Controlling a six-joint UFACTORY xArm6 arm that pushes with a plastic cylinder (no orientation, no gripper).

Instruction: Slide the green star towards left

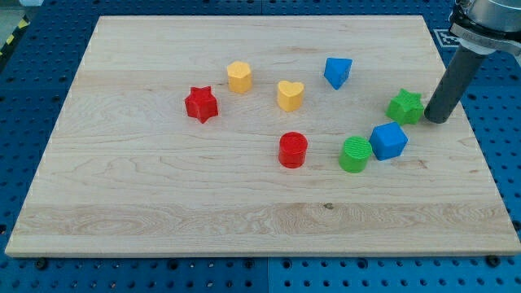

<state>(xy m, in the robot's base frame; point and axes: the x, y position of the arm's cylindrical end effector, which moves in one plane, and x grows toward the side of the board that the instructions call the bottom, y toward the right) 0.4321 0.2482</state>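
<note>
The green star [404,106] lies on the wooden board [163,195] at the view's right. My tip [436,120] stands just right of the star, close to it or touching it. The dark rod rises from there to the view's top right corner.
A blue cube [388,141] and a green cylinder [355,155] lie below the star. A blue block [337,72] lies to its upper left. A yellow heart [290,95], a yellow block [238,76], a red star [201,105] and a red cylinder [292,150] lie further left.
</note>
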